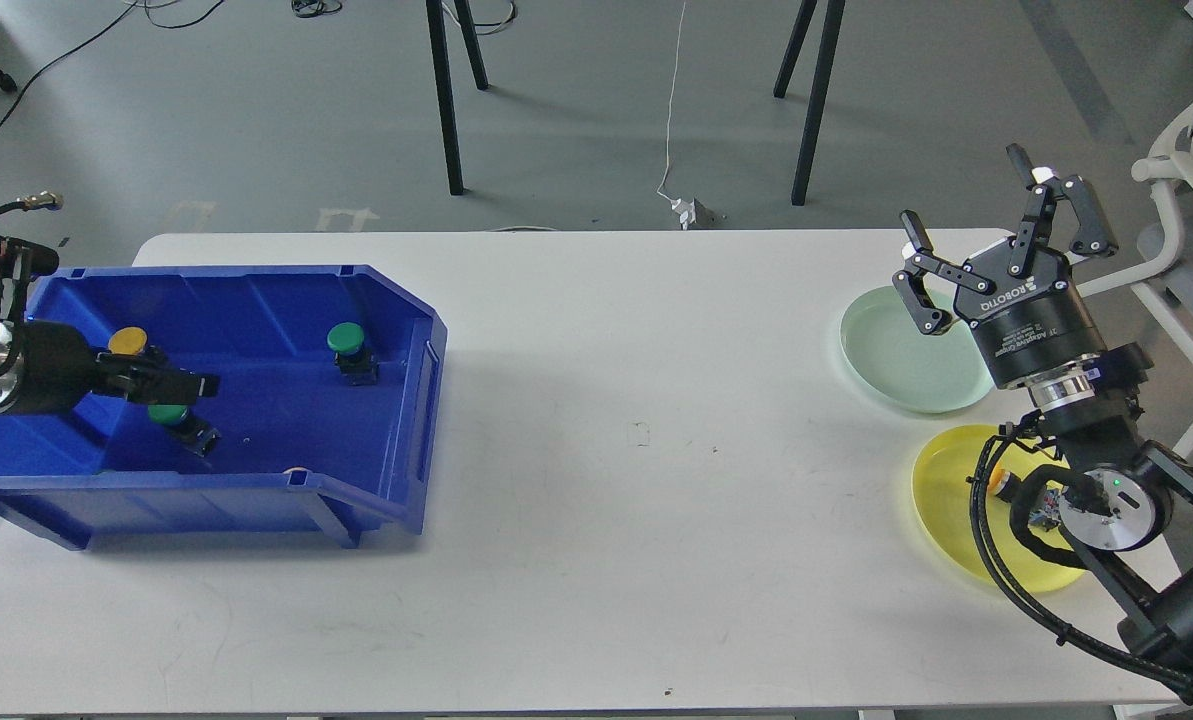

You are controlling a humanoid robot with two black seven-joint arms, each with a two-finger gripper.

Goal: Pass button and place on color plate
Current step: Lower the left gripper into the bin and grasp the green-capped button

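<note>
Here, the left gripper [191, 385], state unclear, hovers over a small, rigid green button [168, 414] in the blue bin [396, 400]; right gripper [991, 215] gapes wide.

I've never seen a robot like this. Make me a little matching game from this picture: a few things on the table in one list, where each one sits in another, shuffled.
Things
1. yellow button
2. green plate
3. yellow plate
4. blue bin

Places
A. right side of the table, nearer the robot, partly behind its right arm
B. left side of the table
C. inside the bin, just beyond the left arm
D. right side of the table, farther from the robot, under the open fingers of the right gripper

Pairs: 1-C, 2-D, 3-A, 4-B
</note>
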